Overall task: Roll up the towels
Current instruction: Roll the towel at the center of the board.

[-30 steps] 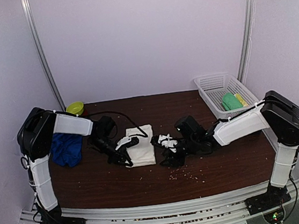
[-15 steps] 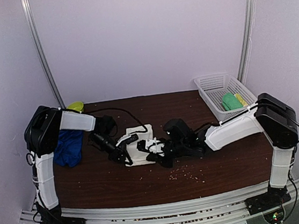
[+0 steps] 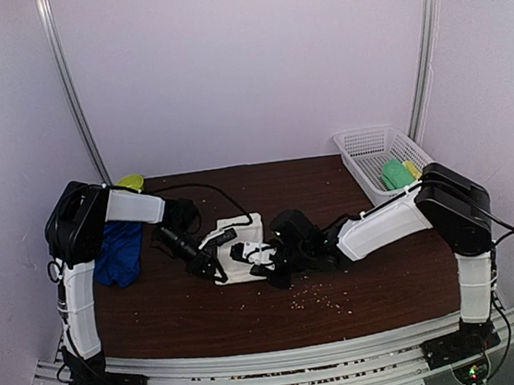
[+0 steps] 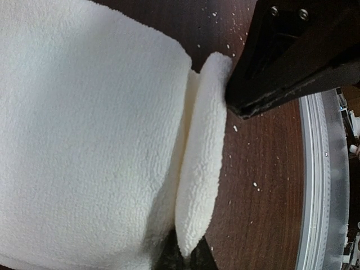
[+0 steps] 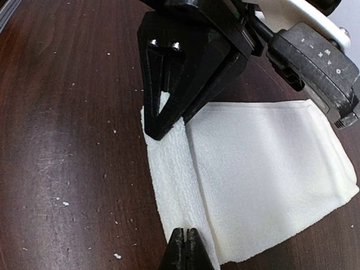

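The cream-white towel (image 3: 244, 242) lies flat at the table's middle, and a narrow strip (image 5: 174, 169) along its near edge is folded over. My left gripper (image 4: 188, 256) is shut on one end of that raised fold (image 4: 199, 169). My right gripper (image 5: 185, 239) is shut on the other end, facing the left gripper (image 5: 163, 121) across the strip. In the top view the two grippers (image 3: 217, 269) (image 3: 258, 265) almost meet at the towel's front edge. The blue towel (image 3: 115, 253) lies crumpled at the left, partly behind the left arm.
A white mesh basket (image 3: 363, 143) holding green and yellow items (image 3: 394, 174) stands at the back right. A yellow-green bowl (image 3: 129, 182) sits at the back left. Pale crumbs (image 3: 320, 299) dot the dark wooden table (image 3: 387, 271) in front of the grippers.
My right arm has swung left to the towel's front edge and its jaws have gone from open to shut there. The left gripper keeps its hold and has barely shifted.
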